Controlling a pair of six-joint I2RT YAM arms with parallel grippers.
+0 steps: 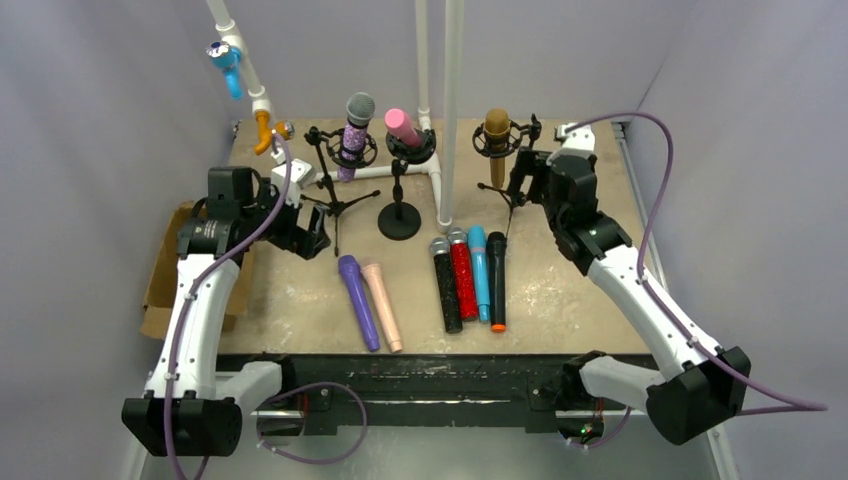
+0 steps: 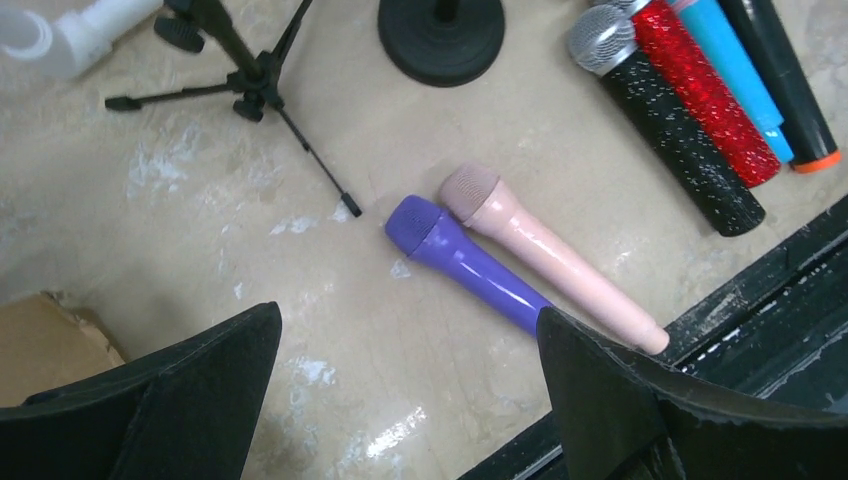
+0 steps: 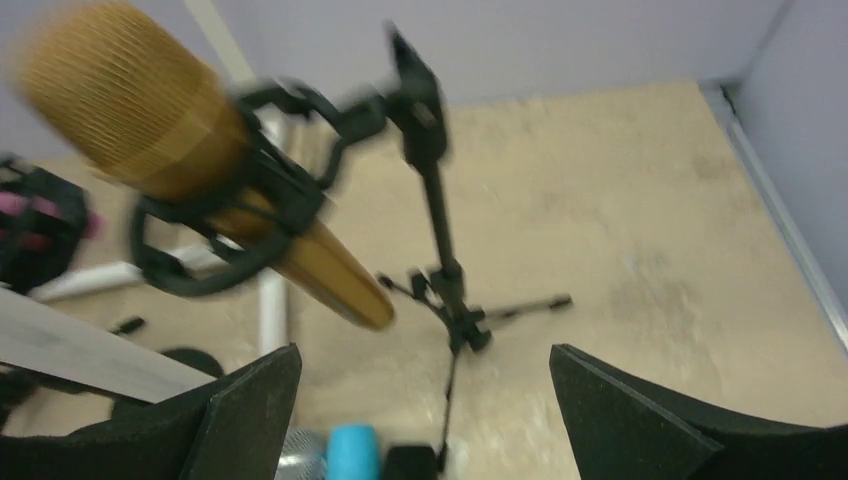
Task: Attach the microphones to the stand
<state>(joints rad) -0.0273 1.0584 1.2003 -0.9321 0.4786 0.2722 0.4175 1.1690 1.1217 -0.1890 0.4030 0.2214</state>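
Note:
Three microphones sit in stands at the back: purple glitter on the left tripod, pink on the round-base stand, gold in the right tripod's clip. Lying on the table are a purple microphone, a peach one, black glitter, red glitter, blue and black. My left gripper hovers open beside the left tripod, holding nothing. My right gripper is open just in front of the gold microphone, apart from it.
A white pipe frame rises behind the stands, with a blue and an orange piece on its left arm. A cardboard box lies at the table's left edge. A black rail runs along the front edge.

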